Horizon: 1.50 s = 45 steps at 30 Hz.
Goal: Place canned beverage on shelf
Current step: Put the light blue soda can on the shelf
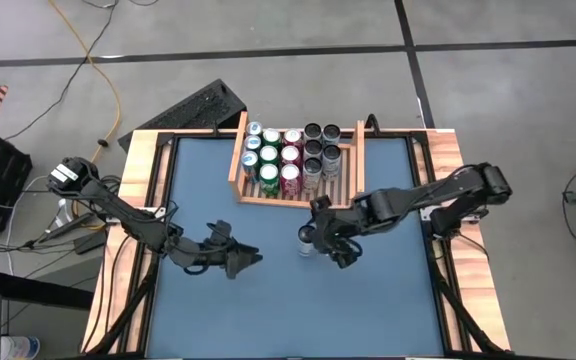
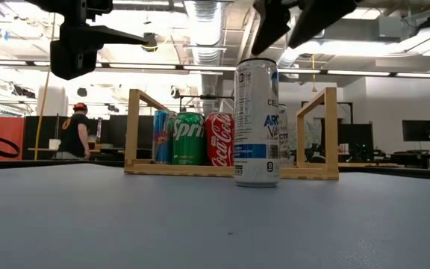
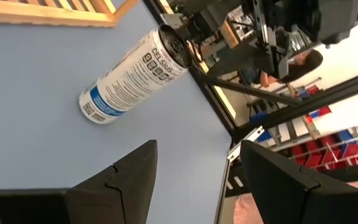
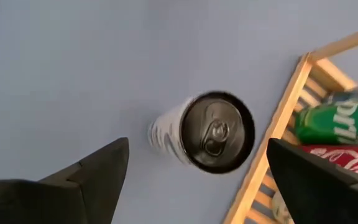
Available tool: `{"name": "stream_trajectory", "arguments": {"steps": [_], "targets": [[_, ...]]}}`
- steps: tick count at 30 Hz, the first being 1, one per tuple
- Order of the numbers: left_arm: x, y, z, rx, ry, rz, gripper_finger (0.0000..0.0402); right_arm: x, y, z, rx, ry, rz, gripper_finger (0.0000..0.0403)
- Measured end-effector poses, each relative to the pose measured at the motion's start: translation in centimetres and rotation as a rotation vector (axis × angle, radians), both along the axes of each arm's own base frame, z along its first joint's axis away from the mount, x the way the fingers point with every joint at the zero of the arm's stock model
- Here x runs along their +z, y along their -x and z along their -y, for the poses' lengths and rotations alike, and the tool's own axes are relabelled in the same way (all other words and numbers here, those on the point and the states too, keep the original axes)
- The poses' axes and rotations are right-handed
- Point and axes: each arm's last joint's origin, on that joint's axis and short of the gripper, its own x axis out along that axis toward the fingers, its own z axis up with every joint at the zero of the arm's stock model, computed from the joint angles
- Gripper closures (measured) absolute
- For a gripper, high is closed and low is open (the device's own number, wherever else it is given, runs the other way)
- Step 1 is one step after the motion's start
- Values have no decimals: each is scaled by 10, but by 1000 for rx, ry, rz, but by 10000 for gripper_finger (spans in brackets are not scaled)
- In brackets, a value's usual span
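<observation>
Blue-topped table (image 1: 288,310) with wood-plank borders fills the workspace; the floor around it carries cables and a black keyboard (image 1: 193,108) lying off the far left corner. The shelf (image 1: 296,160), a light-brown wooden rack with slatted base and raised side boards, sits at the table's far edge, centre. It holds several rows of upright cans: blue ones in the leftmost row, a green Sprite can (image 2: 189,138) and a red Coca-Cola can (image 2: 219,140) at the front, then dark-topped cans (image 1: 322,140) to the right; the rightmost strip of slats shows bare. Left arm waits over the left-centre of the table, left gripper (image 1: 240,258) raised above the surface, fingers parted with nothing between them, well apart from the can. Right arm reaches in from the right side; right gripper (image 1: 330,243) hangs directly above the canned beverage (image 2: 257,122), jaws spread wide on either side of its top, not touching it in the right wrist view. The can stands upright on the blue surface, just in front of the shelf's open front edge, apart from it, roughly in line with the middle rows. It is a tall slim white can with a blue band near the base, dark lettering and a dark lid with unopened pull tab (image 4: 215,134). A person stands in the room far behind the table, at the left in the low view.
</observation>
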Motion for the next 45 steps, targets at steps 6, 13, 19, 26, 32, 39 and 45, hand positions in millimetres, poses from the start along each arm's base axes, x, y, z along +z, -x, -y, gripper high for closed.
{"name": "stream_trajectory", "arguments": {"steps": [6, 13, 19, 26, 32, 39, 45], "targets": [[0, 0, -1, 20, -2, 4, 184, 4, -16, -4, 63, 43, -80, 22], [0, 0, -1, 39, -3, 6, 184, -7, -41, -4, 136, 96, -123, 15], [0, 0, -1, 40, 6, 7, 184, -26, -47, 3, 184, 66, -244, 14], [0, 0, -1, 39, -5, -2, 184, -25, -48, 6, 200, 48, -234, 49], [-2, 0, -3, 58, -14, -14, 184, -29, -53, 12, 186, 47, -228, 108], [-4, 1, -3, 71, -13, -34, 184, -29, -55, 12, 152, 29, -220, 173], [-5, 1, -3, 77, 3, -39, 184, -28, -53, 18, -104, -79, -226, 173]]}}
